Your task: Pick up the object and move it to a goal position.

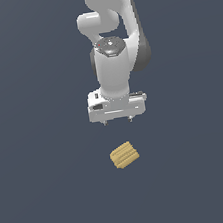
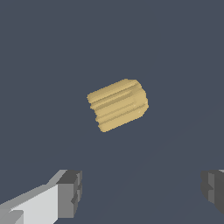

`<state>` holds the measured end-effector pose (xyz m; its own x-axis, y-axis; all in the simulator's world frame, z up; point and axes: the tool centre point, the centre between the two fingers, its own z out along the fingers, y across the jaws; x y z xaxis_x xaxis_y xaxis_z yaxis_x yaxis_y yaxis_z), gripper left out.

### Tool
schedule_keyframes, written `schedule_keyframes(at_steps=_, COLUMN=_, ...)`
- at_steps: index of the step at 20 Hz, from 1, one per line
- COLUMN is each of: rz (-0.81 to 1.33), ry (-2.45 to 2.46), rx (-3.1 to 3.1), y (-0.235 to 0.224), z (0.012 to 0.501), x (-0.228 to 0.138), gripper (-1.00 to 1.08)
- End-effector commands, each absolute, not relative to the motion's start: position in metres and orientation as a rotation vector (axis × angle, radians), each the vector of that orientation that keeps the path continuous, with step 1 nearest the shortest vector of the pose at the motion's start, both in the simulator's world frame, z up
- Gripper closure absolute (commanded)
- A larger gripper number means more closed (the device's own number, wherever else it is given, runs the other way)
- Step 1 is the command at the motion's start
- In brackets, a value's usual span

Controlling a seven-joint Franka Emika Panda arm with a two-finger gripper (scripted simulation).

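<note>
The jaws [image 1: 117, 120] are spread wide and nothing is held between them. In the wrist view two dark grey fingertips [image 2: 70, 192] are seen far apart, one at each side of the picture, with a gap between them much wider than the object. The object [image 2: 117, 104], a small tan-yellow ridged block, is seen in that view ahead of the gap, clear of both fingertips and touched by neither. Its grooves run along its length, and it is turned at a slant to the line between the fingertips. In the exterior view the object [image 1: 124, 155] is seen below the jaws, apart from them, on the plain dark grey bench [image 1: 45, 194]. Above the jaws the white arm [image 1: 113, 73] is seen pointing straight down.
</note>
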<state>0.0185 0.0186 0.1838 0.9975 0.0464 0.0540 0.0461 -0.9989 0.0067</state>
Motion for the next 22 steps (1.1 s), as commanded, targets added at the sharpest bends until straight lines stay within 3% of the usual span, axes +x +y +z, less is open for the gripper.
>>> schedule_keyframes(at_steps=1, rz=0.085, ry=0.073, rx=3.134, y=0.019, z=0.184, x=0.018, gripper=-0.92)
schedule_keyframes(at_steps=22, rz=0.015, ry=-0.009, rx=3.126, y=0.025, z=0.167, x=0.016, gripper=-0.92)
